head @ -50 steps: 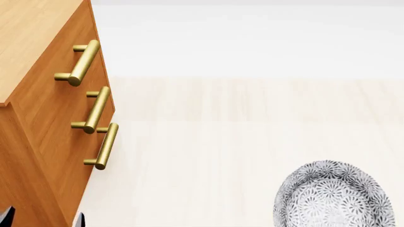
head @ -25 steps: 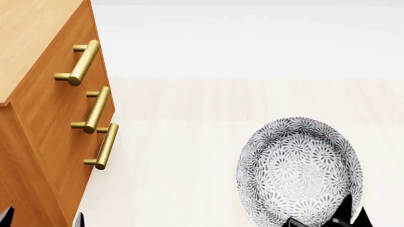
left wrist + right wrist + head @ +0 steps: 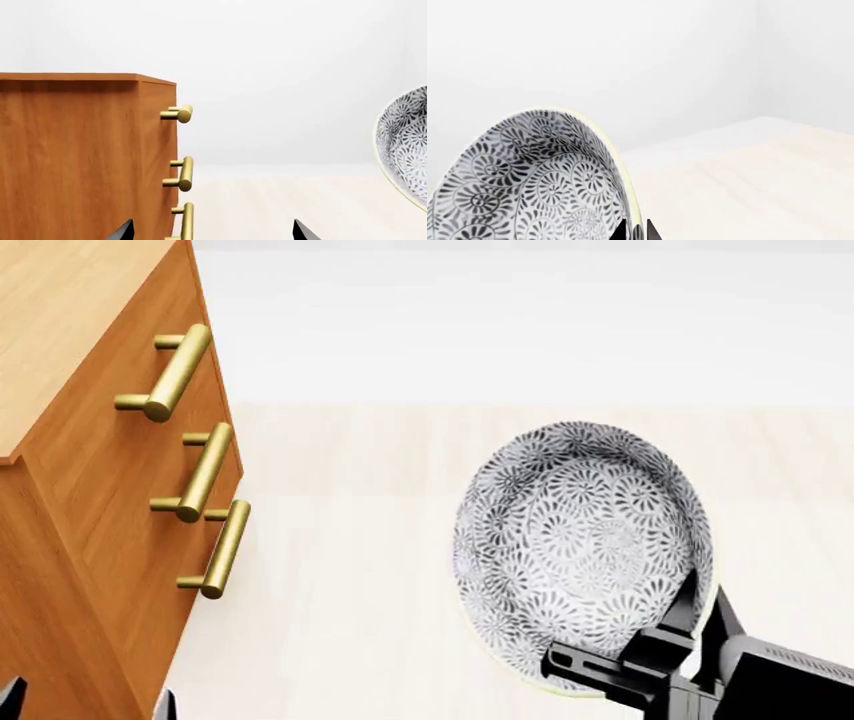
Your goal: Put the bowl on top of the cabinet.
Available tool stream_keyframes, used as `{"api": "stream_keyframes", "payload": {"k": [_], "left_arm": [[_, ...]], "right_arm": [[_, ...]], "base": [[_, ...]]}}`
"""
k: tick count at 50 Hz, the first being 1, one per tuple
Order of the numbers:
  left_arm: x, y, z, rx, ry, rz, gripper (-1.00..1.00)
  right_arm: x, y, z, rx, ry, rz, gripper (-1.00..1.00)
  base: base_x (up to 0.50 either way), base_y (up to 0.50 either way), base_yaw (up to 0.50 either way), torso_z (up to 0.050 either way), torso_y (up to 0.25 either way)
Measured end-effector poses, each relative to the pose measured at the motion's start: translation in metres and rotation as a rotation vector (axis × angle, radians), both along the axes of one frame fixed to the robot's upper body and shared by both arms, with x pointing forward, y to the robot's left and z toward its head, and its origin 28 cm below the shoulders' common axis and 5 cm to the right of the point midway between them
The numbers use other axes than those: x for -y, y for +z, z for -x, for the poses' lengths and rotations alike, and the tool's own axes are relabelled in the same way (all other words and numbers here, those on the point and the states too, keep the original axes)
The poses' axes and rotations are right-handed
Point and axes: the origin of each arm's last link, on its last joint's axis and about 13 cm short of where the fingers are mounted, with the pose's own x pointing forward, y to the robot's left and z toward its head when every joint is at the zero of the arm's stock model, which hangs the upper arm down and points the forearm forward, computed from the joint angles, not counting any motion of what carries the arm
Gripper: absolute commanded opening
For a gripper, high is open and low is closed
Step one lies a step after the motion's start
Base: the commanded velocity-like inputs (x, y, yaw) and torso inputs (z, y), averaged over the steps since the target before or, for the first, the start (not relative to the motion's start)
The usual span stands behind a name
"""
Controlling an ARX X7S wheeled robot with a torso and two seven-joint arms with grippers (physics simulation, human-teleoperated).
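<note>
Right gripper [image 3: 638, 652] is seen at the lower right of the head view, black body entering from the bottom right corner, fingers reaching up and toward the left. Jaws are clamped narrow on the near rim of the bowl [image 3: 582, 558]; one finger is laid against the inside wall, the other is seen along the outside edge. In the right wrist view only two dark fingertips [image 3: 620, 231] are visible at the frame's edge, pinched on the rim of the bowl [image 3: 527, 180] with a thin gap between them.

The bowl is held in the air, clear of the floor [image 3: 400, 540], tilted steeply so that its patterned inside is turned up toward the head camera. It is round, so no long axis can be given; the rim appears as an oval, taller than wide in the head view.

Left gripper [image 3: 210, 232] is low down, beside the cabinet [image 3: 94, 490]. Only two dark fingertips are shown in the left wrist view, set well apart with nothing between them, so the jaws are wide. The gripper is pointed past the cabinet's front corner.

The cabinet stands to the left of the bowl, well apart from it. Three brass bar handles [image 3: 203, 470] are stacked on its front face; its lighter top [image 3: 60, 320] is seen at upper left. Beyond it, pale floor and white wall [image 3: 534, 320]. Nothing is seen between bowl and cabinet.
</note>
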Motion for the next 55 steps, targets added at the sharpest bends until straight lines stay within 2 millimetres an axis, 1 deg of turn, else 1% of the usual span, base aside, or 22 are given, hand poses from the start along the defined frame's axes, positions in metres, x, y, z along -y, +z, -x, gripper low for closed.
{"api": "stream_keyframes", "payload": {"k": [17,30,42,55], "left_arm": [[0.001,0.002,0.001,-0.018,-0.057,0.017,1.0],[0.001,0.002,0.001,-0.033,-0.085,0.018,1.0],[0.002,0.003,0.002,-0.042,-0.1,0.008,1.0],[0.003,0.015,0.006,-0.028,-0.127,0.003,1.0]], "right_arm": [[0.0,0.017,-0.026,0.042,0.082,0.064,-1.0],[0.002,0.025,-0.036,0.108,0.205,0.052,-1.0],[0.002,0.024,-0.042,0.142,0.296,0.052,-1.0],[-0.001,0.024,-0.045,0.174,0.355,0.062,-1.0]], "base": [[0.0,0.0,0.0,0.0,0.001],[0.0,0.0,0.0,0.0,0.0],[0.0,0.0,0.0,0.0,0.001],[0.0,0.0,0.0,0.0,0.001]]}}
